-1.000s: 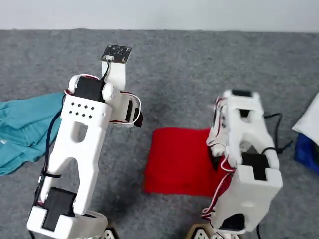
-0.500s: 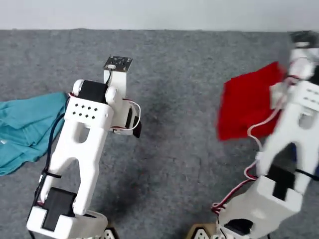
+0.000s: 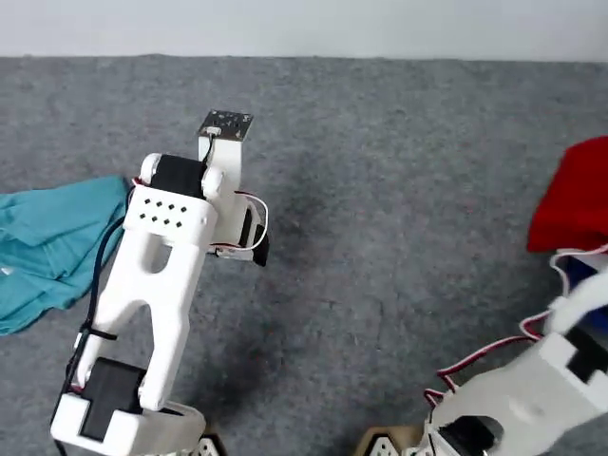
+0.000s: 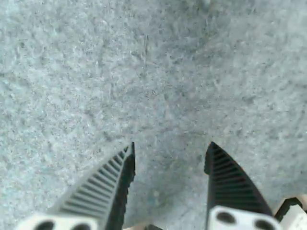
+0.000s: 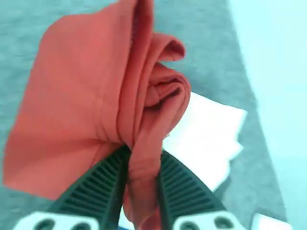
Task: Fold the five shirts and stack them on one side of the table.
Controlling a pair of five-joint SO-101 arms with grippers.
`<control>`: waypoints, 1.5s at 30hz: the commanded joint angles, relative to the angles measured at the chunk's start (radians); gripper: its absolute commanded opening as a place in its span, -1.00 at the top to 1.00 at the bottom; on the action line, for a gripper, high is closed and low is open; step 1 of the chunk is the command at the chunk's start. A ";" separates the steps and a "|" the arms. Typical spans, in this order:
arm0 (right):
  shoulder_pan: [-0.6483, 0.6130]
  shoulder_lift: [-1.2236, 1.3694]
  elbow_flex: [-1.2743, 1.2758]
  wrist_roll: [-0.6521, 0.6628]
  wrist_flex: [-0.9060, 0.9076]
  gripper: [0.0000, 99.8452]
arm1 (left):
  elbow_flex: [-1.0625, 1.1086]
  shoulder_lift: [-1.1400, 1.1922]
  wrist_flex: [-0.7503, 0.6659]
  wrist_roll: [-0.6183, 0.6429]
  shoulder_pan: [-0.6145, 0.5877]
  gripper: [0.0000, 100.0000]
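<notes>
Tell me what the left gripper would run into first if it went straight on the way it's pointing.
Most likely the grey table cover: the left gripper points down at it with open jaws, and its wrist view shows nothing in between.

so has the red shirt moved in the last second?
Yes. The red shirt went from mid-table to the high view's right edge, away from the unmoved teal shirt.

1. high view: fixed overhead, looking steeply down over the table (image 3: pixel 380 190).
2. left wrist view: close above the table, facing down past the left gripper (image 4: pixel 171 147).
3. right wrist view: close behind the right gripper (image 5: pixel 143 153), facing the red shirt (image 5: pixel 72 96), which the high view shares near the table's right edge.
</notes>
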 commanded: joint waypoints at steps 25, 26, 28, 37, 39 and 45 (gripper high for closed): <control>0.251 0.240 -0.252 -0.006 -0.022 0.39 | -0.004 -0.041 0.028 -0.005 -0.005 0.54; 0.249 0.234 -0.269 -0.008 -0.021 0.39 | -0.007 -0.041 0.028 -0.005 -0.017 0.54; 0.236 0.216 -0.308 -0.006 0.007 0.40 | -0.010 -0.041 0.026 -0.005 -0.041 0.54; -0.079 0.139 -0.526 -0.138 0.410 0.40 | -0.236 -0.031 0.025 0.038 -0.405 0.47; -0.193 0.133 -0.540 -0.199 0.541 0.40 | -0.243 -0.031 0.025 0.037 -0.500 0.39; -0.354 0.058 -0.440 -0.301 0.575 0.40 | -0.211 -0.011 -0.031 0.029 -0.776 0.33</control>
